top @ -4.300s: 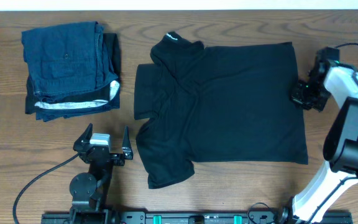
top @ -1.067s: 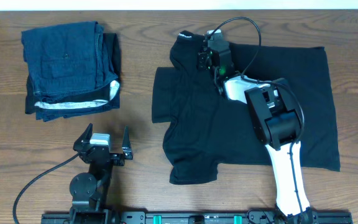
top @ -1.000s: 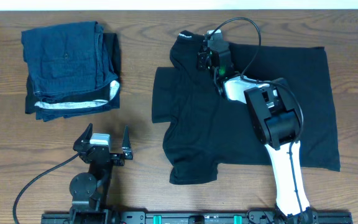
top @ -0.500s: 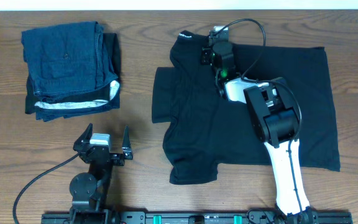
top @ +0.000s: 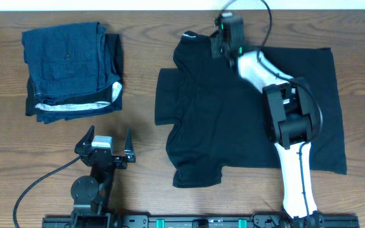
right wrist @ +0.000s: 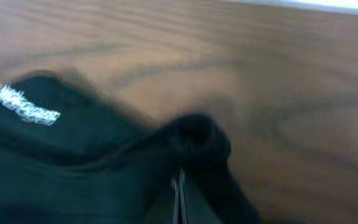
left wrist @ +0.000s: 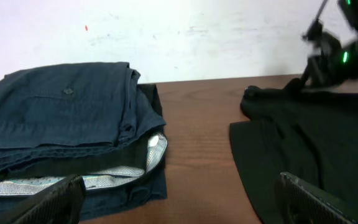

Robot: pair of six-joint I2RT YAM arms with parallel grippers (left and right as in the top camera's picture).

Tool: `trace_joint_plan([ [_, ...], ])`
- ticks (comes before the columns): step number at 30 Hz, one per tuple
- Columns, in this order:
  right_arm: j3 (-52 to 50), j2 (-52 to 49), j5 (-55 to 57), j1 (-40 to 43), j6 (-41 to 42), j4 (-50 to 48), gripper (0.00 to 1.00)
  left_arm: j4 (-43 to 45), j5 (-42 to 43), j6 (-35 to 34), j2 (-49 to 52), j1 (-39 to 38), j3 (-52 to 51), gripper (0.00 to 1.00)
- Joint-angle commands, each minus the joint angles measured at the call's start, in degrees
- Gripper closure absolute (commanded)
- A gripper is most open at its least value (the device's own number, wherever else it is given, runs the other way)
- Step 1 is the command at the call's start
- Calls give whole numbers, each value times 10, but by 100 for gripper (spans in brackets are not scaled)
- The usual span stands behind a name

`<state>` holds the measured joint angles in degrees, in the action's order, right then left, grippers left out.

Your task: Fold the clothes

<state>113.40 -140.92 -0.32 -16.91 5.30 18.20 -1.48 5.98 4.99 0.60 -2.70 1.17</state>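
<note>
The clothes, a black short-sleeved T-shirt [top: 201,114], lie spread on the wooden table with the collar at the far edge and a white logo mark [top: 189,36] on it. My right gripper [top: 219,43] hovers at the far shoulder beside the collar, shut and empty just above the black fabric [right wrist: 197,134]; in the right wrist view its fingers [right wrist: 179,186] meet in a thin line. My left gripper [top: 108,140] rests near the front edge, left of the shirt, open and empty. In the left wrist view its gripper [left wrist: 179,208] faces bare wood.
A stack of folded dark blue garments [top: 68,63] with a white-striped edge sits at the far left, also in the left wrist view [left wrist: 61,124]. The right arm [top: 284,114] stretches over the shirt's body. A black cable [top: 37,183] trails from the left gripper.
The right gripper has moved from the shirt's right side toward the far edge of the table, still shut. The shirt earlier slid to the right. The left arm has not moved.
</note>
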Motion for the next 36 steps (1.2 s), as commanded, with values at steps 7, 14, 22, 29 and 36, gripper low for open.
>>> trace_joint_plan([
  [7,275,35,-17,-17,-92,225,36,-19,8,10,-4,-2,-9,2],
  [14,272,37,-43,-24,-70,267,78,-19,8,10,-4,-2,-9,2],
  [22,263,-40,-68,-18,-73,305,45,-19,8,10,-4,-2,-9,2],
  [29,263,-119,-69,-8,-98,274,43,-19,8,10,-4,-2,-9,2],
  [36,263,-149,-70,-9,-152,232,39,-19,8,10,-4,-2,-9,2],
])
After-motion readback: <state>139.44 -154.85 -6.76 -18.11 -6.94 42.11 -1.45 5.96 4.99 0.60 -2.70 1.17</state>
